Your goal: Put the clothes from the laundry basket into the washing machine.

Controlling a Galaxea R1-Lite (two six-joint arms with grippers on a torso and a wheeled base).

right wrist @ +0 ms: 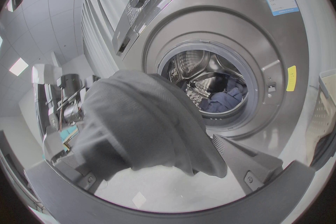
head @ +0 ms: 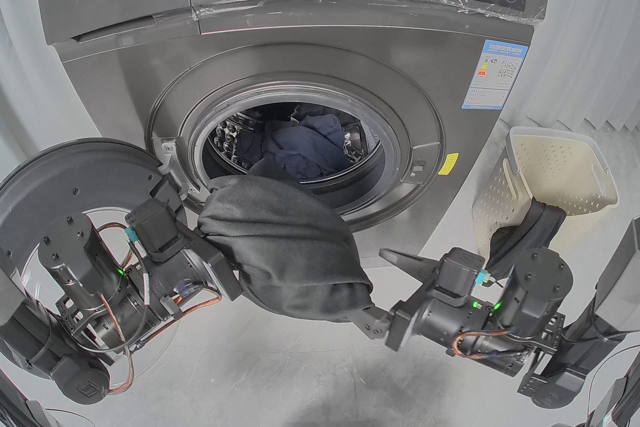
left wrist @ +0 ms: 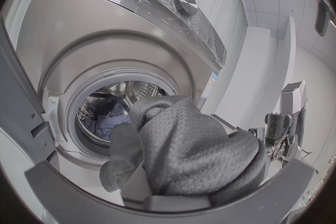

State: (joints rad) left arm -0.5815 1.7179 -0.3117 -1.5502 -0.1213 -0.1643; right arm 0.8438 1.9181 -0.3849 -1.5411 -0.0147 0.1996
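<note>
Blue clothes (head: 303, 145) lie in the drum of the grey front-loading washing machine (head: 300, 55); a dark grey mesh garment (head: 287, 248) hangs at the door opening, not yet inside. Left gripper (head: 227, 271) jaws, buried in cloth, appear closed on it; right gripper (head: 377, 287) jaws stand wide, one beneath the bundle. Head view adds a dark piece (head: 527, 228) draped over the cream perforated laundry basket (head: 567, 175), judged outstanding.

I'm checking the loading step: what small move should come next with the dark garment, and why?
Probably push the left claw forward into the drum. It holds the dark grey garment just outside the open washing machine, top edge at the door rim; the right claw is open beside it.
</note>
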